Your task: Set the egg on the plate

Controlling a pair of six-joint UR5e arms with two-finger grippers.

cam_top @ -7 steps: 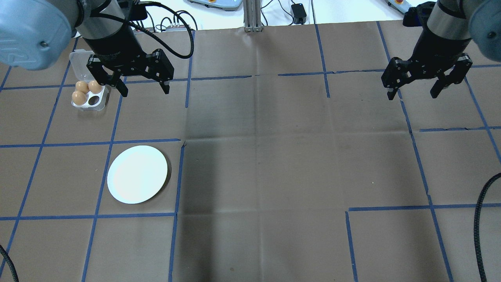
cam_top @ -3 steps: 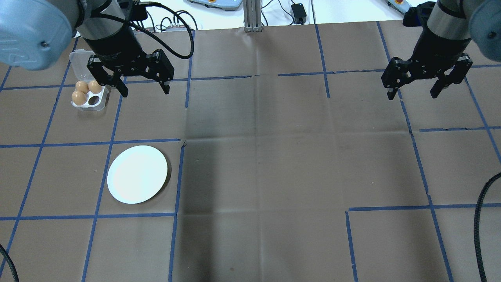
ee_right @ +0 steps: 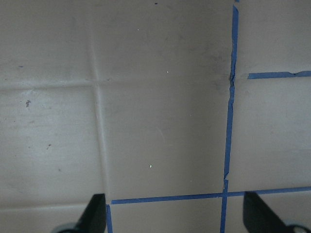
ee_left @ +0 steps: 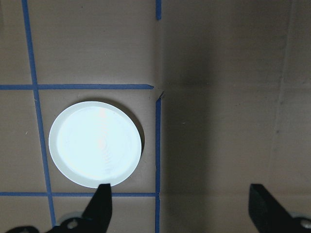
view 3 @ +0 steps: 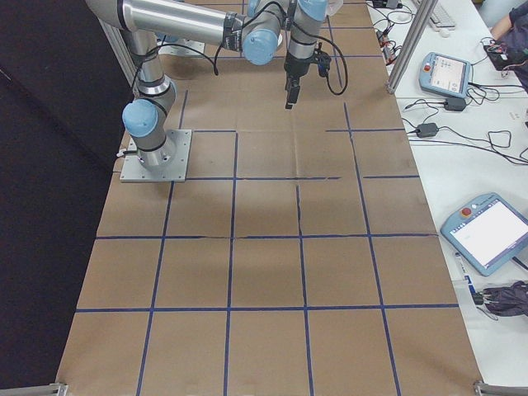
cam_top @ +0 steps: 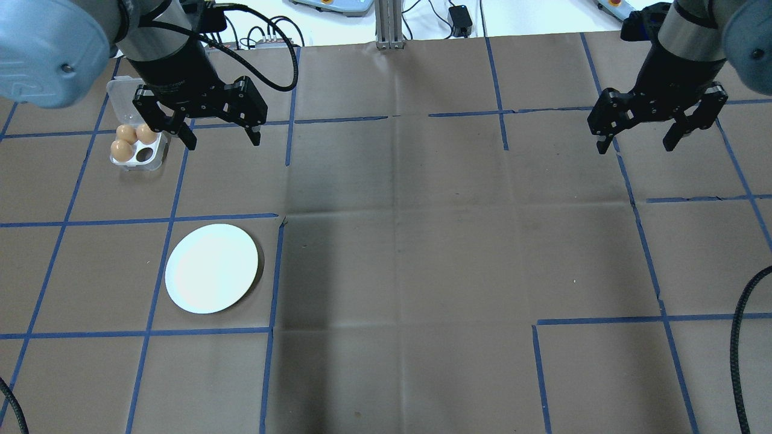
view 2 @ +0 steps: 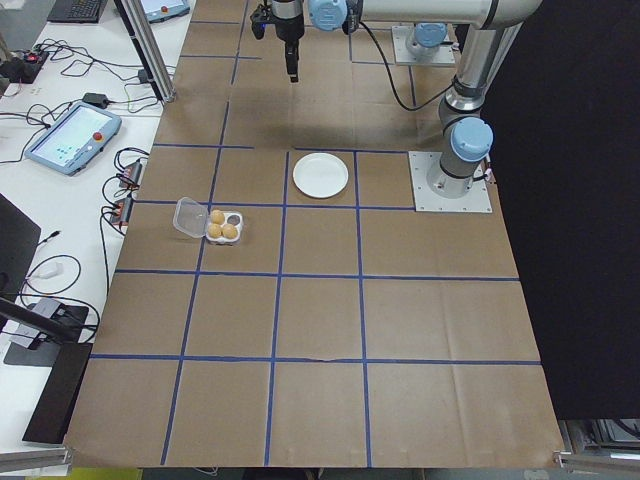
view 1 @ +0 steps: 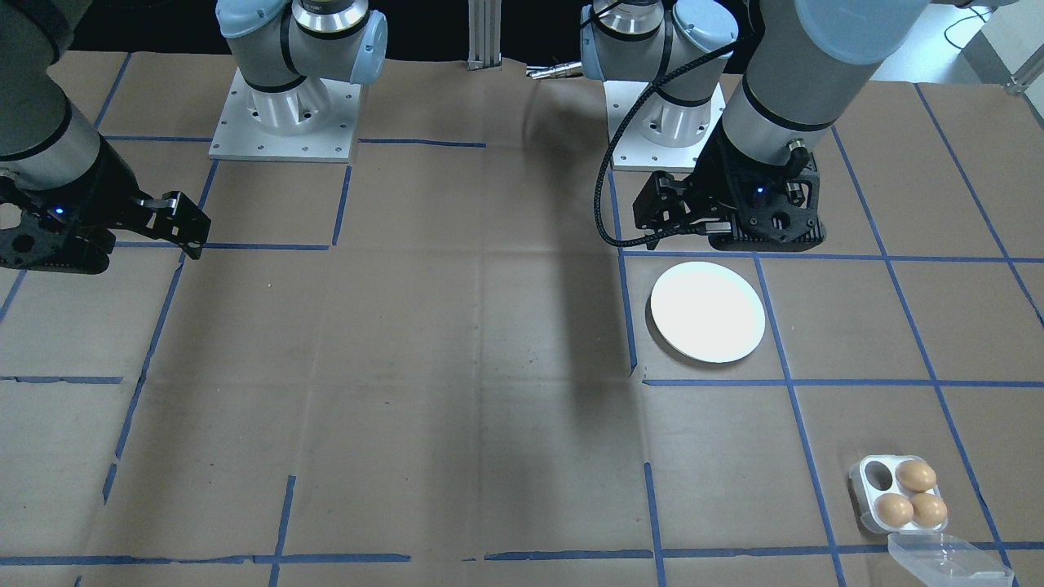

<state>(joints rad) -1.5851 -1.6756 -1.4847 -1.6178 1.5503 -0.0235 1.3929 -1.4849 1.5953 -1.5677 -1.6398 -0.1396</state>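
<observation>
Brown paper with blue tape lines covers the bench [cam_top: 422, 241], and on its left side lies the white plate [cam_top: 211, 268] with nothing on it, while three brown eggs [cam_top: 134, 140] sit in the egg tray [cam_top: 154, 158] farther off, one cup empty and its clear lid [view 1: 946, 561] folded open. Left gripper [cam_top: 220, 135] hangs in the air just right of the tray, jaws spread wide and holding nothing. Right gripper [cam_top: 638, 143] hovers over bare paper far across on the right, jaws equally wide and holding nothing.
</observation>
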